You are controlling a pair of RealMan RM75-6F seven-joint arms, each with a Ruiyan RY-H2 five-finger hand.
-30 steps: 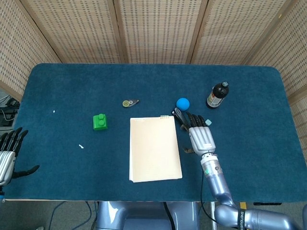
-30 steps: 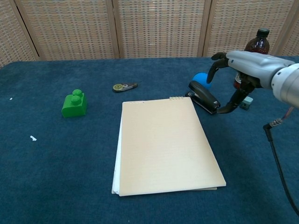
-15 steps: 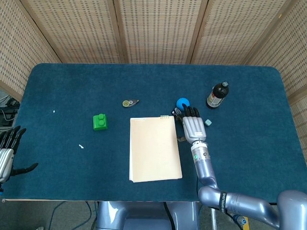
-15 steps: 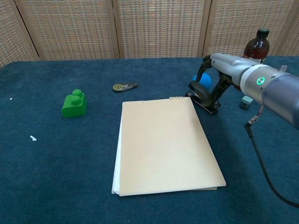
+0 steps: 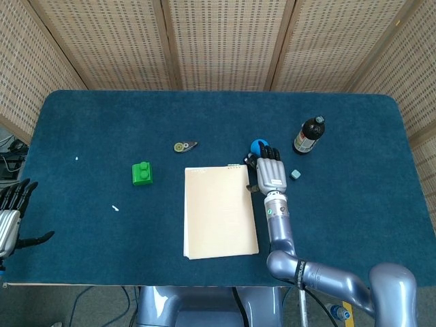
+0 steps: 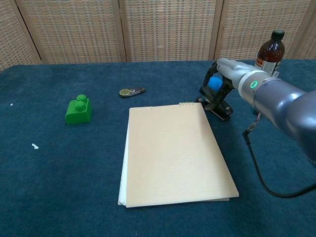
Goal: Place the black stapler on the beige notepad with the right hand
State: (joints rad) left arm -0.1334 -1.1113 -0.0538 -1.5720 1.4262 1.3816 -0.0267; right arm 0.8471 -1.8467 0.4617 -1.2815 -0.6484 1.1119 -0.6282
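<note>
Table edges: the blue table (image 5: 88, 122) runs wide, its far edge along the wicker screens, its near edge just below the beige notepad (image 5: 220, 211).
Open room: broad bare cloth lies left of the notepad and on the right side, toward the near right corner.
Notepad: it lies flat at mid-table, long side running front to back, its top bare.
Stapler: the black stapler (image 6: 216, 104) sits on the cloth just off the notepad's far right corner, close to the edge but not on it.
Stapler and hand: the right hand (image 5: 270, 170) is directly over it, fingers (image 6: 216, 88) curled down above its far end; the base shows beneath the hand in the chest view.
Right hand state: fingers partly open above the stapler, not closed on it; the stapler rests on the table.
Right arm pose: the forearm reaches in from the near right, wrist bent so the palm faces down.
Behind the hand: a blue ball (image 6: 214, 82) shows between the fingers, touching or nearly so; I cannot tell which.
Right side: a dark bottle (image 5: 310, 135) stands upright, and a small teal cube (image 5: 295, 174) lies just beside the hand.
Left side: a green block (image 5: 142, 173) and a small correction-tape dispenser (image 5: 184, 146) lie well apart from the notepad.
Left hand: the left hand (image 5: 11, 216) hangs at the near left table edge, fingers spread, holding nothing.
</note>
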